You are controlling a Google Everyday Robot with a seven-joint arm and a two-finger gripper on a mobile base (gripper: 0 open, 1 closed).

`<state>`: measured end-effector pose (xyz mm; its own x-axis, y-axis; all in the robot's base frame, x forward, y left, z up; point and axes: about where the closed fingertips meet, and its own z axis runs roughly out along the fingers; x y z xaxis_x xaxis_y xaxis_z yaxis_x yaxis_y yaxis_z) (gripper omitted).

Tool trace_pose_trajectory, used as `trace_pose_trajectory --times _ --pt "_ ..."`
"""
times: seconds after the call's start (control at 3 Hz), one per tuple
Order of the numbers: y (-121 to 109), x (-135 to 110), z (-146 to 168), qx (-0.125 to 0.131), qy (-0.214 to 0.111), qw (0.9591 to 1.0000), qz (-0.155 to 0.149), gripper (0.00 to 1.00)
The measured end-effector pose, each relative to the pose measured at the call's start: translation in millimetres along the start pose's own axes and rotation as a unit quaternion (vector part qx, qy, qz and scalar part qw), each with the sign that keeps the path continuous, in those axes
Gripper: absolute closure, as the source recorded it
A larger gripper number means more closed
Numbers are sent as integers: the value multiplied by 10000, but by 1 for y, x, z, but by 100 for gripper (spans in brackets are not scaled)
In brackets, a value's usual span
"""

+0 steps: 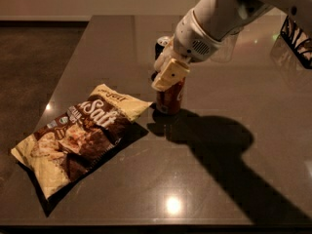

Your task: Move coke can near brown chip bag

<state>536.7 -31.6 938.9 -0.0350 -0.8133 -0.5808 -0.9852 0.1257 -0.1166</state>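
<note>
The coke can (171, 98), red-orange, stands upright on the dark table (229, 169) just right of the brown chip bag's upper corner. My gripper (169, 77) comes down over the can's top from the upper right and is opening around it; its cream fingers (168, 74) hide the can's lid. The brown chip bag (80, 135) lies flat at the left, with cream ends and white "Salt" lettering. A small gap separates can and bag.
A dark blue can (161, 45) stands behind the gripper, mostly hidden by it. A black wire object (298, 35) sits at the far right edge. The table's left edge runs diagonally beside the bag. The arm casts a large shadow to the right.
</note>
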Motion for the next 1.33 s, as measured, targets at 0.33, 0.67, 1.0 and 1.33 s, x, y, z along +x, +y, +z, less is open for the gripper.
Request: trace_pose_trajectory --times 0.33,0.67,1.0,1.33 --pt "6 -9 7 -111 -22 9998 -134 61" --pt "13 -13 15 -285 -62 9994 -212 38" --pt "17 -13 24 -501 -124 9984 -211 15" --pt "13 -6 22 -474 -92 9988 -130 0"
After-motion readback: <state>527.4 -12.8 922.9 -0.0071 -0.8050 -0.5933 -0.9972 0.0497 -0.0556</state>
